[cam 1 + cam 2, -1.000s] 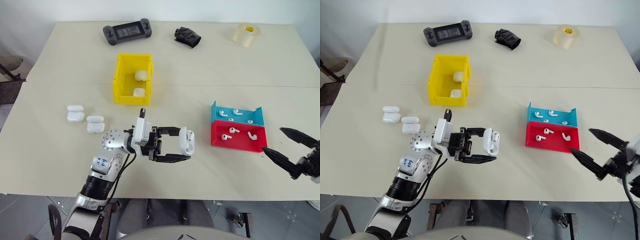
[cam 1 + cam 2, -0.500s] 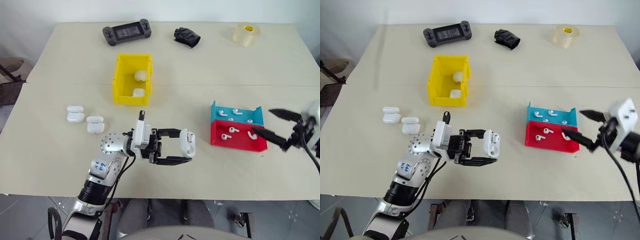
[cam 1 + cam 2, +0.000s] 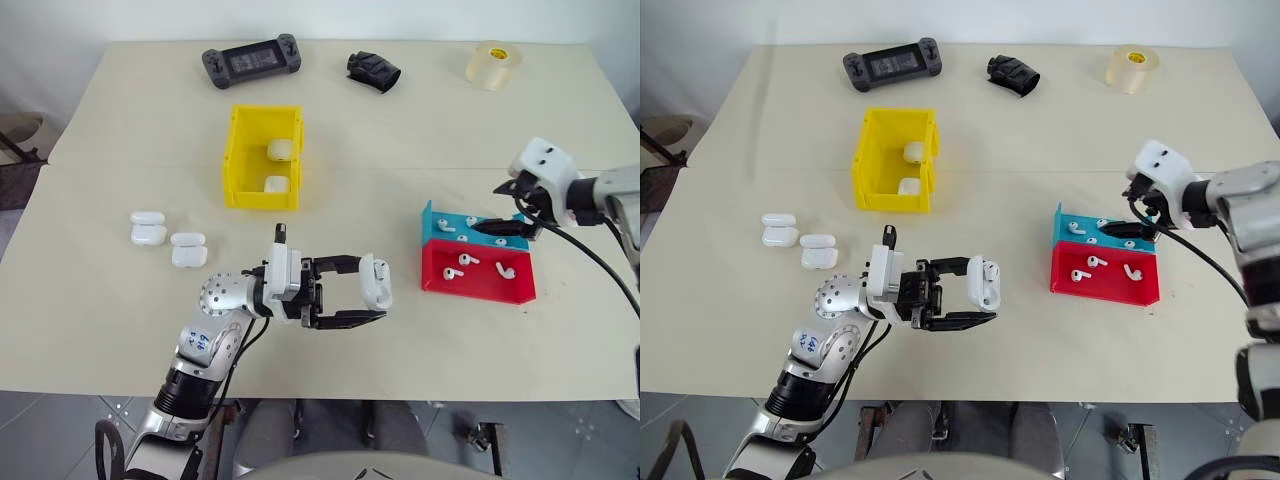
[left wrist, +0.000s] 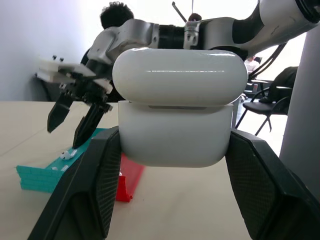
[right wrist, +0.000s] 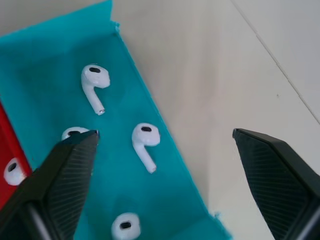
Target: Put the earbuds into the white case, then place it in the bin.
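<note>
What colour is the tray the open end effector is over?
Teal tray, seen best in the right wrist view.

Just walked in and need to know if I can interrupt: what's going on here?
A two-armed robot is packing earbuds. Its left gripper is shut on a white case with the lid ajar, held above the table. Its right gripper, open, hovers over the teal tray, where loose earbuds lie. Two cases already sit in the yellow bin.
</note>
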